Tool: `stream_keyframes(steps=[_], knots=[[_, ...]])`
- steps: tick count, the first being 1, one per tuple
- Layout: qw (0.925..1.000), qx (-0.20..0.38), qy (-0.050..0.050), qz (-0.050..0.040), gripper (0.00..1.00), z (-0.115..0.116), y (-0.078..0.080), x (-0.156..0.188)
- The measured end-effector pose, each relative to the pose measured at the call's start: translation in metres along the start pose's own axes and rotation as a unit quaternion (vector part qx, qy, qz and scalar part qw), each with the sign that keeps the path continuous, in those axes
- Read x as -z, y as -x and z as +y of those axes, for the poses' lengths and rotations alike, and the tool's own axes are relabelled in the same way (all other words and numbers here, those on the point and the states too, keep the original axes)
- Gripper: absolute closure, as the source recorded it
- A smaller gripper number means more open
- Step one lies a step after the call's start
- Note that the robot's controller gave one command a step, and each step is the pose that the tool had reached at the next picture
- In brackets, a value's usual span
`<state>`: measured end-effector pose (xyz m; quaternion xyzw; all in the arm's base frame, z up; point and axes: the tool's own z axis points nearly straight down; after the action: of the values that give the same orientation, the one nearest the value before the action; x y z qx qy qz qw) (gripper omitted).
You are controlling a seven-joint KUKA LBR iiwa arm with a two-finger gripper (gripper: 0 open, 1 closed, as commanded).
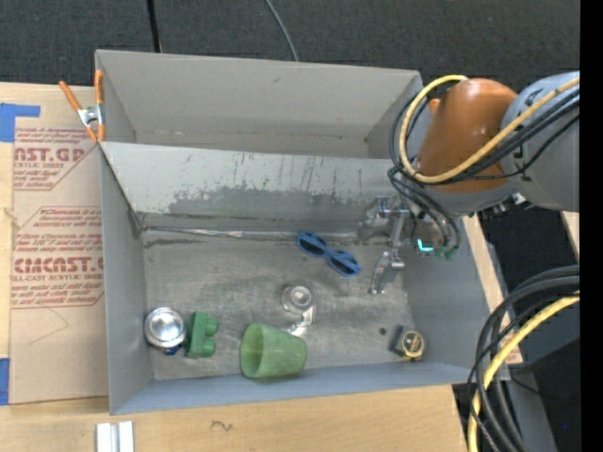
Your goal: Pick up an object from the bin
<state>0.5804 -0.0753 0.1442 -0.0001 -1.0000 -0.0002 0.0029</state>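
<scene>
My gripper (381, 250) hangs at the right side of the bin, just above the floor. Its two metal fingers stand apart with nothing between them, so it is open. A pair of blue sunglasses lies just left of the fingertips, apart from them. Further toward the front, a small clear plastic piece (299, 304) rests on the bin floor.
Along the front wall lie a green cup (272, 351) on its side, a green block (201, 337) and a shiny silver can (165, 328). A small black and gold thing (411, 345) sits in the front right corner. The arm with its orange cover and cables hangs over the right rim.
</scene>
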Motion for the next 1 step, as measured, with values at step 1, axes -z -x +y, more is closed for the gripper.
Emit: stream_keyframes(steps=[1], knots=[[0.9958, -0.091, 0.001, -0.0038, 0.00, 0.0256, 0.0130, -0.0693]])
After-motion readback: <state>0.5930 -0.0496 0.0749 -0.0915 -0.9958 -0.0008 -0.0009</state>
